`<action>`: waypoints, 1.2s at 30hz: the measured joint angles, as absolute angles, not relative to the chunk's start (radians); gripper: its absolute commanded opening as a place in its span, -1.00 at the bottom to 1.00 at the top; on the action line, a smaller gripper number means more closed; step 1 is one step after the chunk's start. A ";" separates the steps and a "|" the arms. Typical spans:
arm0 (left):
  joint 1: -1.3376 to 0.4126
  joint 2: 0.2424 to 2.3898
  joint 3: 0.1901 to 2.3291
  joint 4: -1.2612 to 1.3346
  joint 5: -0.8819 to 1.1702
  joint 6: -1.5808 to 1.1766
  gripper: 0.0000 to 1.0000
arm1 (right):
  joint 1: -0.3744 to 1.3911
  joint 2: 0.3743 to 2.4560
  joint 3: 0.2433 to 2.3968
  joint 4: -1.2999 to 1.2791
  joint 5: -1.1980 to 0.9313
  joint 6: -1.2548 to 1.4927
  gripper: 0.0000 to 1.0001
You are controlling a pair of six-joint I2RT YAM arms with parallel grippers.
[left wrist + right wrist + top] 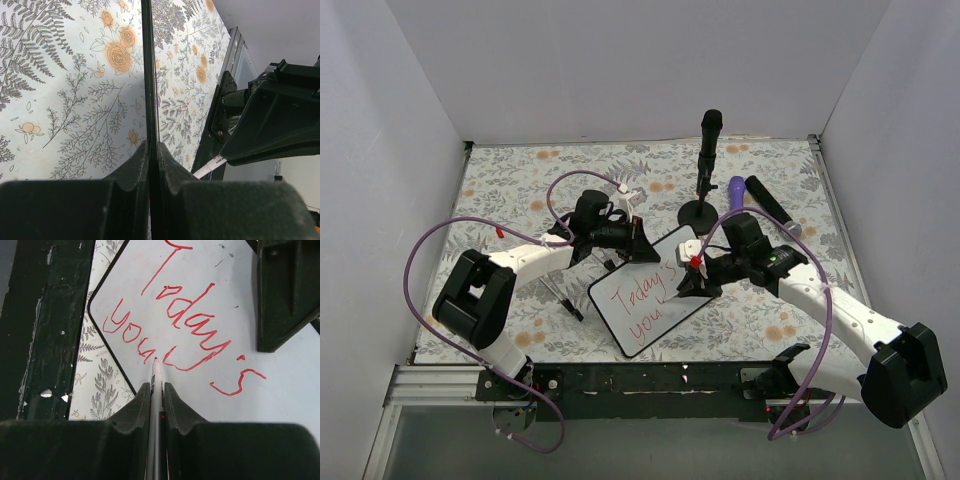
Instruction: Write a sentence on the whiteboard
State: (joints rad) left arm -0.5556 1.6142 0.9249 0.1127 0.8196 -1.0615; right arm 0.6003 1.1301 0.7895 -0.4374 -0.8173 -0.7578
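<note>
- Whiteboard point(608, 303) on floral cloth point(520, 180), front-left of black stand point(700, 212), turned diagonal.
- Left gripper point(152, 150), left of stand: fingers pinched tight on board's thin black edge.
- Right gripper point(156, 390), just in front of stand: clamped on marker point(155, 372), red tip touching board at end of second line.
- Sentence point(185, 315): red cursive "Today's" over "you", both lines slanted.
- Purple item point(736, 192) just right of stand.

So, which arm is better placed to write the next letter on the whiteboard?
The right. The right gripper is shut on the marker, tip at the last stroke of the sentence on the whiteboard. The left gripper is shut on the board's edge, so it is busy.
</note>
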 measured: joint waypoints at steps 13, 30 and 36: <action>-0.556 1.614 0.925 0.113 0.820 -1.062 -1.00 | 0.599 1.128 0.755 -0.414 -0.814 -0.759 -0.97; -0.556 1.614 0.925 0.113 0.820 -1.063 -1.00 | 0.621 1.128 0.738 -0.385 -0.759 -0.759 -0.97; -0.556 1.614 0.925 0.113 0.820 -1.063 -1.00 | 0.653 1.156 0.738 -0.377 -0.753 -0.757 -0.97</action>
